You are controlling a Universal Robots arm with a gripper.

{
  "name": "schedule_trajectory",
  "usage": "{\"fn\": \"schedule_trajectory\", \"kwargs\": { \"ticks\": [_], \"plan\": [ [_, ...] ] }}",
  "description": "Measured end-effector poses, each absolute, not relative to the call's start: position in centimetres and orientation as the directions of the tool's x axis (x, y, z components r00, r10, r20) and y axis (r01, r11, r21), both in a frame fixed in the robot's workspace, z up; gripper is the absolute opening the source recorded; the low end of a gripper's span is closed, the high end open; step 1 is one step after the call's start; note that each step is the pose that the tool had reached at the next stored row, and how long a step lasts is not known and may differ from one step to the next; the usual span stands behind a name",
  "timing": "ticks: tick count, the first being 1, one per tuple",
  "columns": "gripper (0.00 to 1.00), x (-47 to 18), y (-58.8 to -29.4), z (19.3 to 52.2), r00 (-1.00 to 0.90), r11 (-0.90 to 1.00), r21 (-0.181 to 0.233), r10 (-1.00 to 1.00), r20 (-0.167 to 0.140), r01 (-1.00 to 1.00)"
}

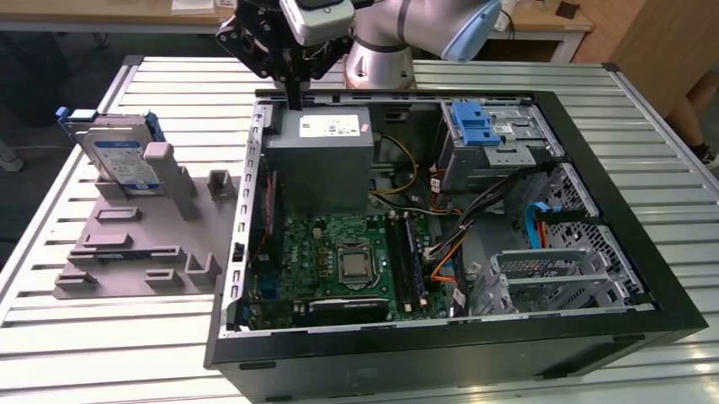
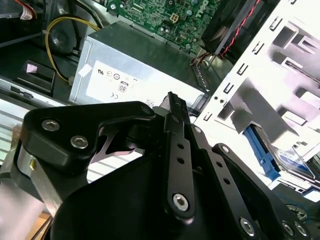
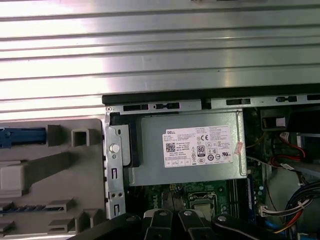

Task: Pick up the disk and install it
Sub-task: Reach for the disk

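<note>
Pressed together and empty over the grey metal power-supply box [image 1: 320, 143] at the exterior view's top centre, the black claw [image 1: 295, 99] likely needs to spread squarely above the upright silver blue-framed disk [image 1: 118, 156] in the grey stand [image 1: 135, 244], upper left.

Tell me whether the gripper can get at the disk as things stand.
Probably yes. The disk stands in its grey holder outside the case, with nothing above it; the gripper hangs over the case's far edge.
</note>
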State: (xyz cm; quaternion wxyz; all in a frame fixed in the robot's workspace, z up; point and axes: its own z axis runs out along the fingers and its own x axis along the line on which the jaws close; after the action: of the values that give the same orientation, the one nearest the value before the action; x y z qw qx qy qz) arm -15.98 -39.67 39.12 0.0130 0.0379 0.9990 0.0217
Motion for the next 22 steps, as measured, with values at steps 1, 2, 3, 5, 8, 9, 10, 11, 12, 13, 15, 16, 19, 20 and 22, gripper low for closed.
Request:
{"fn": "schedule_trajectory", "kwargs": {
  "ticks": [1,2,3,5,8,9,10,11,12,13,15,16,19,20,22],
  "plan": [
    [0.11,-16.01,-39.66,39.11,-0.997,0.996,0.044,0.076,-0.024,0.075],
    [0.11,-16.03,-39.65,39.11,-0.997,0.996,0.044,0.076,-0.024,0.075],
    [0.11,-16.06,-39.64,39.09,-0.997,0.996,0.044,0.076,-0.024,0.075],
    [0.11,-16.12,-39.62,39.08,-0.997,0.996,0.044,0.076,-0.024,0.075],
    [0.11,-16.19,-39.60,39.07,-0.997,0.996,0.044,0.076,-0.024,0.075],
    [0.11,-16.21,-39.60,39.06,-0.997,0.996,0.044,0.076,-0.024,0.075],
    [0.11,-16.23,-39.59,39.06,-0.997,0.996,0.044,0.076,-0.024,0.075],
    [0.11,-16.24,-39.59,39.05,-0.997,0.996,0.044,0.076,-0.024,0.075],
    [0.11,-16.26,-39.58,39.05,-0.997,0.996,0.044,0.076,-0.024,0.075],
    [0.11,-16.28,-39.57,39.04,-0.997,0.996,0.044,0.076,-0.024,0.075],
    [0.11,-16.35,-39.55,39.02,-0.997,0.996,0.044,0.076,-0.024,0.075],
    [0.11,-16.38,-39.55,39.02,-0.997,0.996,0.044,0.076,-0.024,0.075],
    [0.11,-16.43,-39.54,39.00,-0.997,0.996,0.044,0.076,-0.024,0.075],
    [0.11,-16.46,-39.54,38.99,-0.997,0.996,0.044,0.076,-0.024,0.075],
    [0.11,-16.51,-39.54,38.98,-0.997,0.996,0.044,0.076,-0.024,0.075]
  ]
}}
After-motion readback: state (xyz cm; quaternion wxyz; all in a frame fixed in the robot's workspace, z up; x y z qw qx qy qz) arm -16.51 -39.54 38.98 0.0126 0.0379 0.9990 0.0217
